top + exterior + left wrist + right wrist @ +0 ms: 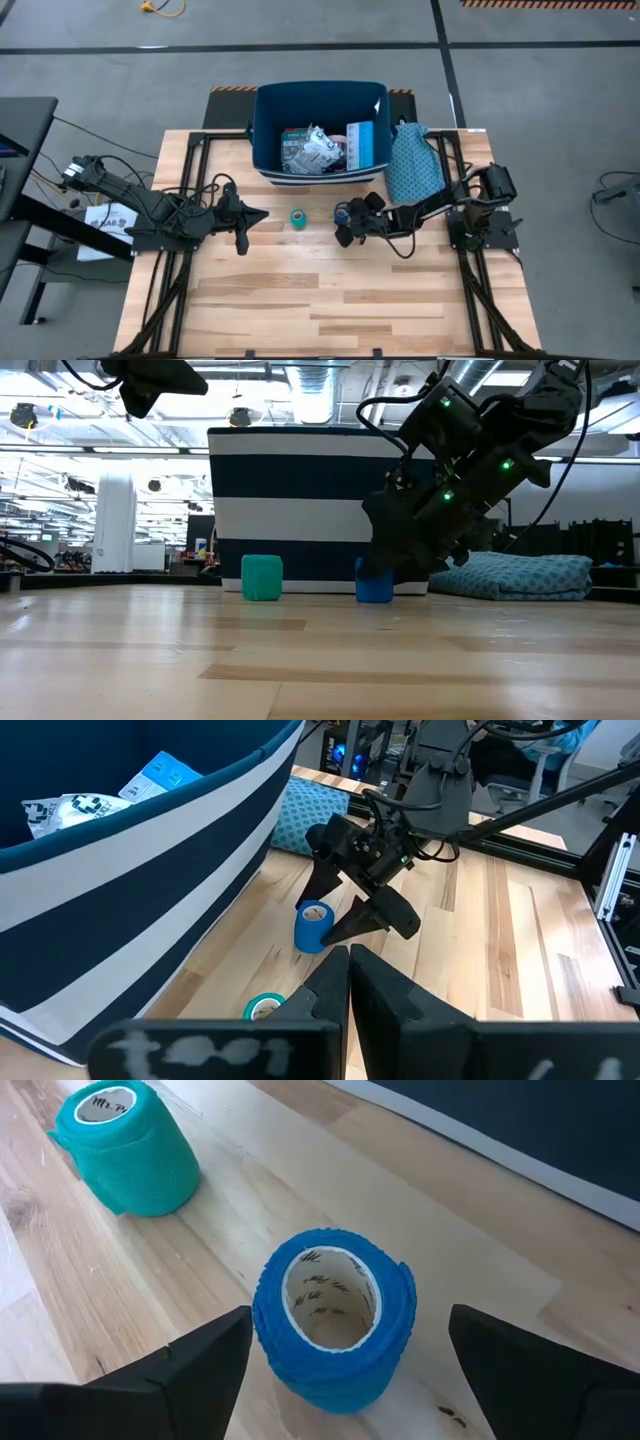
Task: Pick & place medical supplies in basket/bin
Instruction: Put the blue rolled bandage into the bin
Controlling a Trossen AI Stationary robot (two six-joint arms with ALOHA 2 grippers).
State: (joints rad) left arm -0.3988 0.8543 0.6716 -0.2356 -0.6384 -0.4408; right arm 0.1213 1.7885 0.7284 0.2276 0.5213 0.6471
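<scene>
The right pincer [340,1370] stands wide open astride the blue tape roll [335,1318], not gripping it. The roll stands upright on the surface [330,300], near a teal tape roll [125,1148]. The left pincer [258,215] waits clenched.

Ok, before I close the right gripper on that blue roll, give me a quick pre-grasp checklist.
1. Right gripper open: ok.
2. Blue tape roll between its fingers: ok, both sides clear.
3. Roll upright on the table: ok.
4. Teal tape roll apart from the blue one: ok.
5. Left gripper shut, waiting beyond the teal roll: ok.
6. Room in the bin for another item: ok, packets lie low.
</scene>
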